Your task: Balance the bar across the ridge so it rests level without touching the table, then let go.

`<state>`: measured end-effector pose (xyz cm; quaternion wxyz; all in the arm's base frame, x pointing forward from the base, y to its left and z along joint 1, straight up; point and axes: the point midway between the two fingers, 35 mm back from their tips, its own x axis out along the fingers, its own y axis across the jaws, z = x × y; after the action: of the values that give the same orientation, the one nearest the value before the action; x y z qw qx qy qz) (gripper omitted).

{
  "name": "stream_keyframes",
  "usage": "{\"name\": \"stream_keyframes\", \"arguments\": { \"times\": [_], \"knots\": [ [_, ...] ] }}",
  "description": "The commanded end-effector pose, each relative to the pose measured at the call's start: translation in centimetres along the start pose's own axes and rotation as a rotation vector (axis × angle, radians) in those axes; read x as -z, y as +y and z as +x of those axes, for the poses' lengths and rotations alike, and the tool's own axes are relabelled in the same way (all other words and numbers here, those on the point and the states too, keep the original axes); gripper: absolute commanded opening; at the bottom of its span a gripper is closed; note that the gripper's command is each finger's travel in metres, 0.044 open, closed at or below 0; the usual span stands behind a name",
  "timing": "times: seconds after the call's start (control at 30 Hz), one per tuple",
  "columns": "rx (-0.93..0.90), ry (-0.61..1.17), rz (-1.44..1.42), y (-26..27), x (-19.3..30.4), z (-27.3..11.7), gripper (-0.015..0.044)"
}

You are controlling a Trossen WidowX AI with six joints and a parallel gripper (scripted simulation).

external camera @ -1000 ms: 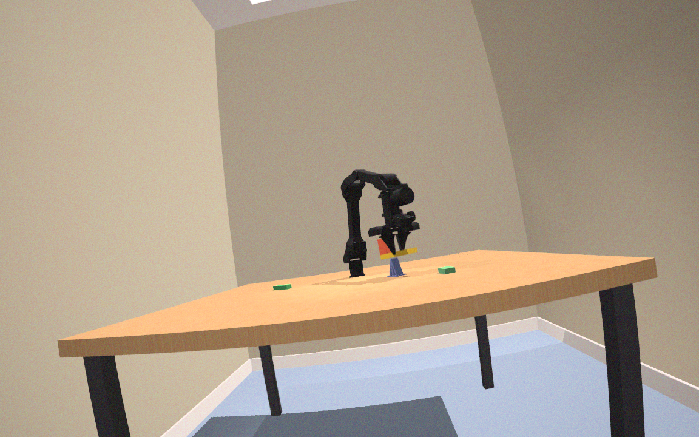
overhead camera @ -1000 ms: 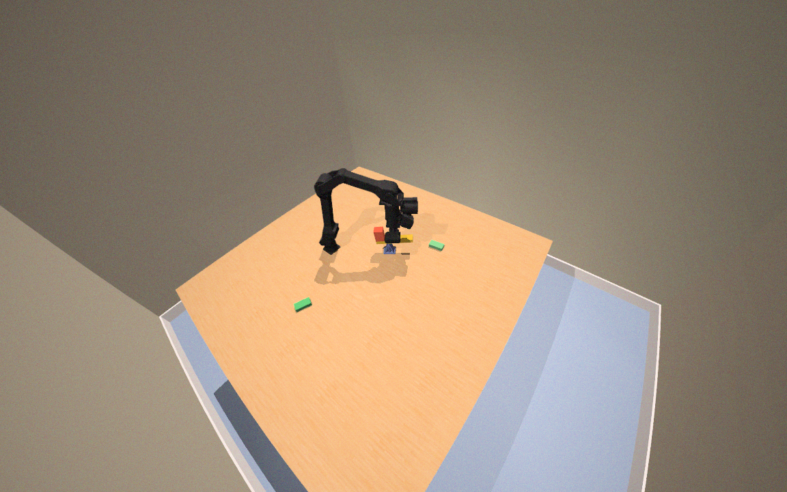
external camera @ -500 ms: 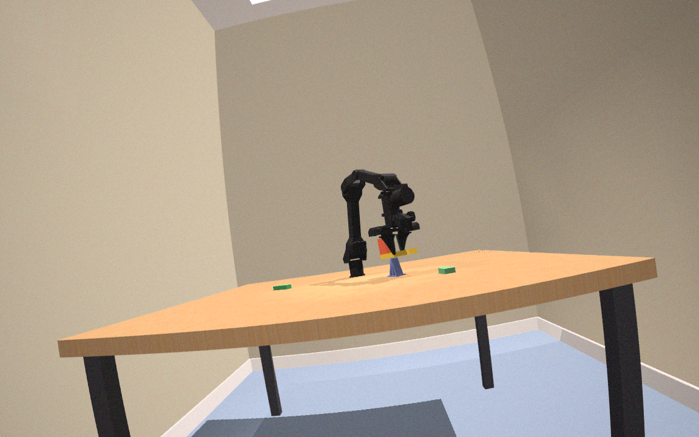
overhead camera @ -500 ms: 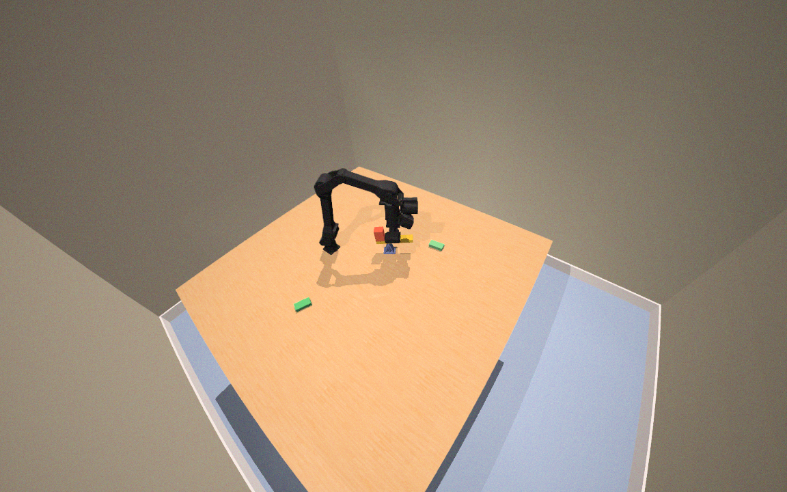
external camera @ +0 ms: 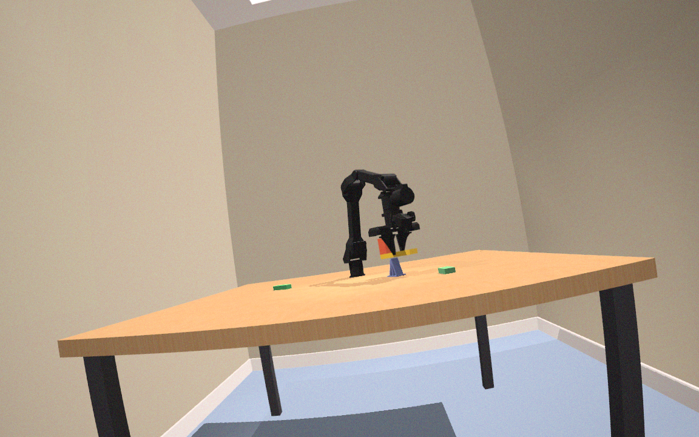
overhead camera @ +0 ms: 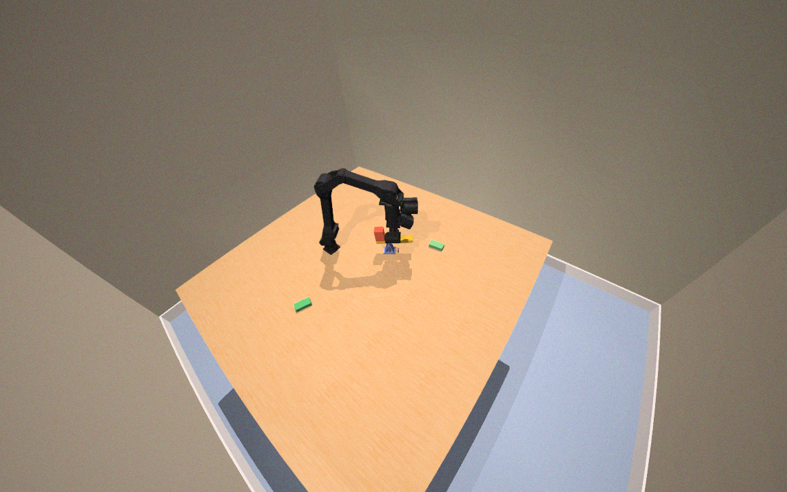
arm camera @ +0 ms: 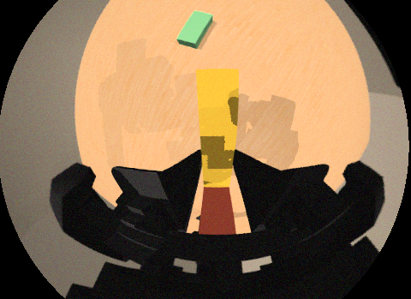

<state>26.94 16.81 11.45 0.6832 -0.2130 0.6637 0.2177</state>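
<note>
While the arm [external camera: 354, 217] arches over the table [external camera: 504, 282], its gripper [external camera: 395, 247] points straight down and is clamped partway shut on the bar [external camera: 398, 253] — a yellow strip with a red block [external camera: 383, 247] on one end. That bar hangs over the small blue ridge [external camera: 394, 267], looking roughly level and well off the wood (whether it touches the ridge top cannot be told). From the wrist, the bar [arm camera: 217, 110] runs out between the dark fingers. Two green blocks lie apart on the table — one [external camera: 446, 269] near the ridge, the other [external camera: 282, 286] farther off
</note>
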Motion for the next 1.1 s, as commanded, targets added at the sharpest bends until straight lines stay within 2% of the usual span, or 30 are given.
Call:
{"name": "stream_keyframes", "arguments": {
  "times": [0.0, 1.07],
  "knots": [
    [-0.001, 0.003, -0.003, 0.01, 0.01, 0.28, 0.0000],
    [-0.001, 0.003, -0.003, 0.01, -0.07, 0.13, 0.0000]
  ]
}}
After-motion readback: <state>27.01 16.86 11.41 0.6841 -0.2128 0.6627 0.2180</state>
